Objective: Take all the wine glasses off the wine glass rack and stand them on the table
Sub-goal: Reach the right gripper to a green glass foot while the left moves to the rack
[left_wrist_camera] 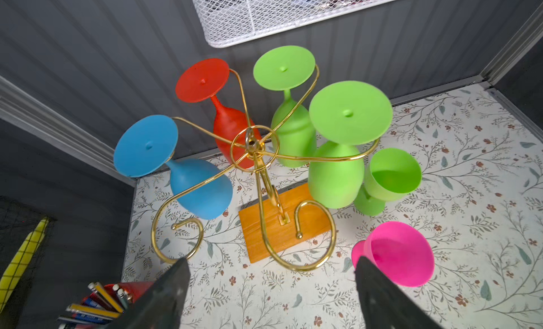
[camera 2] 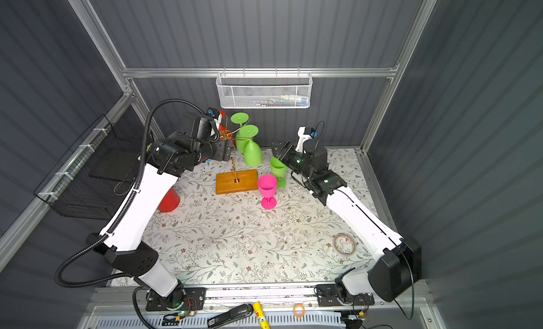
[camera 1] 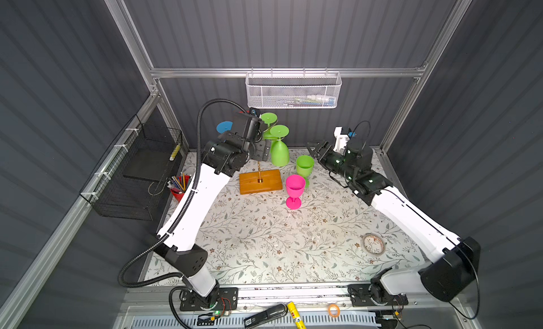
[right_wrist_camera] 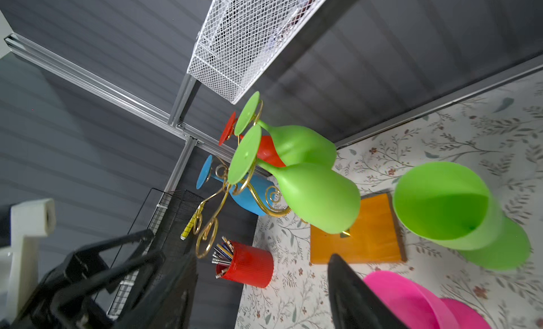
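We find the green wine glass (left_wrist_camera: 336, 171) hanging bowl-down, stem upright, on the rack (left_wrist_camera: 253, 145) at the back of the table (camera 1: 264, 242); the left gripper (left_wrist_camera: 270, 263) and right gripper (right_wrist_camera: 261, 257) gape empty.

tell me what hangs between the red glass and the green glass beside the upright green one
Another green glass, upside down on its own rack arm; the left wrist view shows it clearly.

white mesh basket (camera 1: 293, 91): back wall | black wire basket (camera 1: 132, 177): left wall | red pencil cup (camera 1: 178, 193): bench (camera 1: 264, 239), beside it | tape roll (camera 1: 373, 244): bench, right | possibly a stapler (camera 1: 267, 314): front rail
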`<state>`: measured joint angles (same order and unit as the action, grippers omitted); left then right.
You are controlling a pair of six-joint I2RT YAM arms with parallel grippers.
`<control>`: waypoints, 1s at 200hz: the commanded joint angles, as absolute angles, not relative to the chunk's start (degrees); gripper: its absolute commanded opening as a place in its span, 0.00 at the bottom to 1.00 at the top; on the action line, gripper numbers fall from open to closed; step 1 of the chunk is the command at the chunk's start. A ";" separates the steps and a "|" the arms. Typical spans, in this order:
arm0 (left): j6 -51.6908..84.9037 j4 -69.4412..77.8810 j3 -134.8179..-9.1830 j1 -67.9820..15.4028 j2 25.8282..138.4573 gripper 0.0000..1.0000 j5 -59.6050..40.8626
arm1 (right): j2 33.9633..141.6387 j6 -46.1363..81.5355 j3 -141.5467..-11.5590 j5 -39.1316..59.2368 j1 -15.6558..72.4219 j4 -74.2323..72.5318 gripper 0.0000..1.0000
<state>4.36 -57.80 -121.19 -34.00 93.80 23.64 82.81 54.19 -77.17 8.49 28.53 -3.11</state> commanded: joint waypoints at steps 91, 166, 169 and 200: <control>4.13 -42.78 -98.21 -33.13 79.30 0.88 19.84 | 103.19 64.59 -99.11 9.92 28.89 -6.37 0.49; 2.84 -36.56 -91.58 -33.14 75.99 0.87 17.94 | 106.22 64.85 -100.24 9.88 28.64 -6.37 0.39; 2.75 -36.30 -91.25 -33.13 75.80 0.87 17.93 | 106.40 64.87 -100.28 9.98 28.61 -6.41 0.39; 2.36 -35.07 -89.41 -33.13 74.71 0.87 17.77 | 107.97 65.17 -101.74 11.24 28.61 -6.40 0.38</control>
<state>3.57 -37.26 -90.41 -33.54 76.47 18.76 106.43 64.58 -99.26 9.72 28.77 -5.80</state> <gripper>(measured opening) 0.874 0.379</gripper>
